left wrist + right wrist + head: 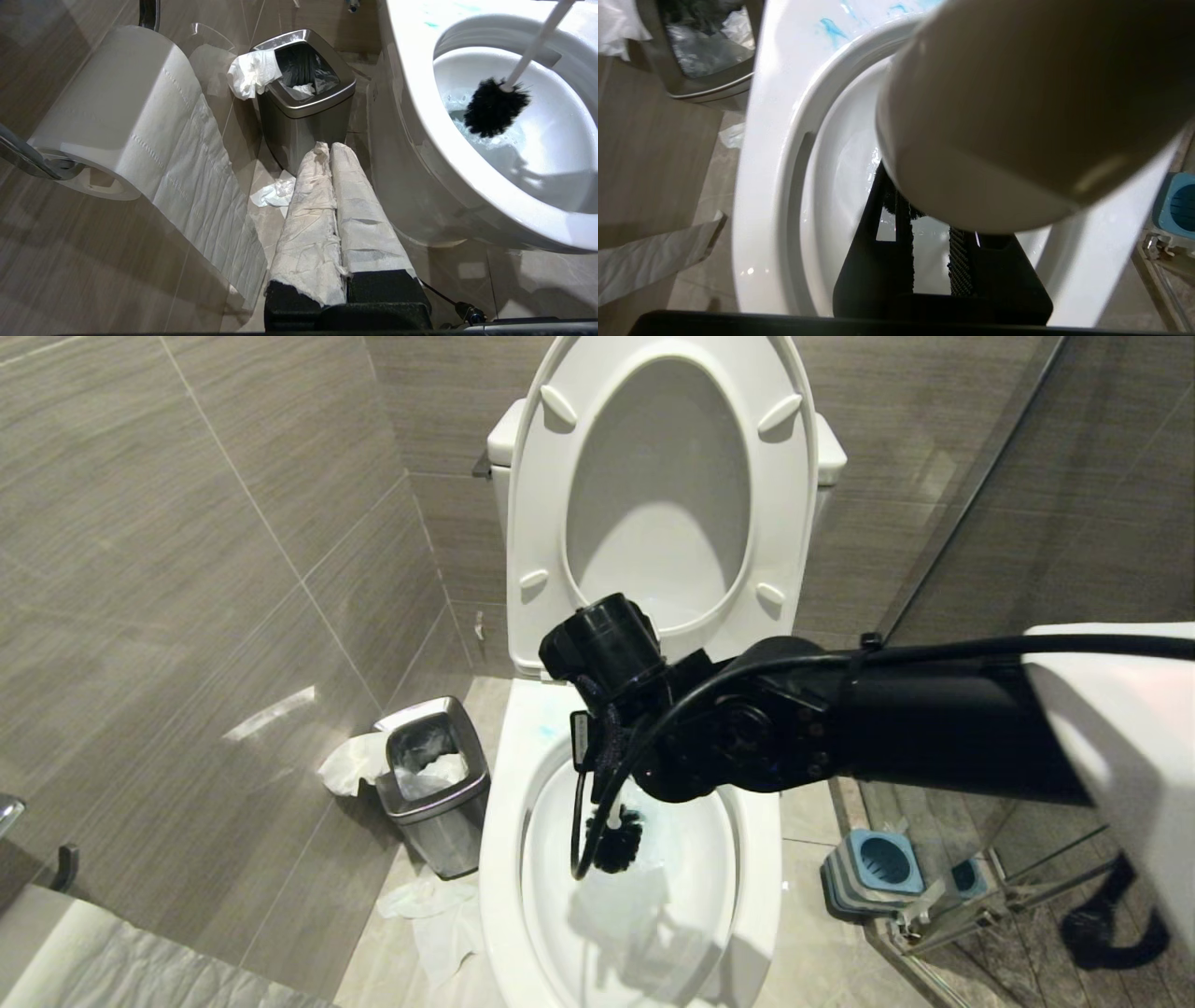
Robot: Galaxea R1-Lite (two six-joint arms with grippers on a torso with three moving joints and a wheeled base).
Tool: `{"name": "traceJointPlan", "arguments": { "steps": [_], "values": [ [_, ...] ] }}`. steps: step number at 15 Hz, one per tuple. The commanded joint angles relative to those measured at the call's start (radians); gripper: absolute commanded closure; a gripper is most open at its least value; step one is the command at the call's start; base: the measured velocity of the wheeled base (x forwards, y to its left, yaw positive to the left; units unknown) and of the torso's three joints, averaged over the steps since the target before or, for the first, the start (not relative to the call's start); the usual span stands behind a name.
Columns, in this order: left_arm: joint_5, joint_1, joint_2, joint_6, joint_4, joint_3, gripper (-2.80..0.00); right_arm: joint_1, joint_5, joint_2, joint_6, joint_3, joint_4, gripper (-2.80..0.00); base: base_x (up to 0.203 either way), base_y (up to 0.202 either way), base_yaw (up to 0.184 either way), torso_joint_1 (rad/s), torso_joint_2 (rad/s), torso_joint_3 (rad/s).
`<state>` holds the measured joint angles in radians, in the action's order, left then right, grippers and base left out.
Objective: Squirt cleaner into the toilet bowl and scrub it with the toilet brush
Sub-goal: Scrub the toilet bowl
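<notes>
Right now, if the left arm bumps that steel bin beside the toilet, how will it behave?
The bin would probably slide or tip easily: it looks thin-walled and holds only a liner and crumpled tissue, so it is likely light. Its tall shape narrows toward the base, which favours tipping. The tissue draped over its rim would likely fall off.
</notes>
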<state>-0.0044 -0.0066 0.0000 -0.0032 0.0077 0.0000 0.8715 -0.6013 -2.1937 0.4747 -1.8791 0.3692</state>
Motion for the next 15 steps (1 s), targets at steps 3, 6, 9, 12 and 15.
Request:
{"name": "traceJointPlan", "arguments": {
  "steps": [3,6,9,12,15],
  "values": [
    [0.000,0.000,0.002,0.000,0.000,0.000,0.00,-0.010,-0.009,0.106,-0.006,0.056,0.010,0.00,0.000,0.000,0.000,0.000,0.00,0.000],
    [0.000,0.000,0.000,0.000,0.000,0.000,0.00,-0.037,-0.008,0.064,-0.015,0.048,0.006,0.00,0.000,0.000,0.000,0.000,0.00,0.000],
    [0.000,-0.001,0.001,0.000,0.000,0.001,0.00,-0.070,-0.006,0.019,-0.013,0.031,0.002,0.00,0.000,0.000,0.000,0.000,0.00,0.000],
    [0.000,0.000,0.001,0.000,0.000,0.001,0.00,-0.097,-0.005,-0.030,-0.017,-0.025,0.000,0.00,0.000,0.000,0.000,0.000,0.00,0.000],
    [0.000,0.000,0.001,0.000,0.000,0.000,0.00,-0.110,-0.004,-0.084,-0.025,-0.074,-0.037,0.00,0.000,0.000,0.000,0.000,0.00,0.000]
  ]
}}
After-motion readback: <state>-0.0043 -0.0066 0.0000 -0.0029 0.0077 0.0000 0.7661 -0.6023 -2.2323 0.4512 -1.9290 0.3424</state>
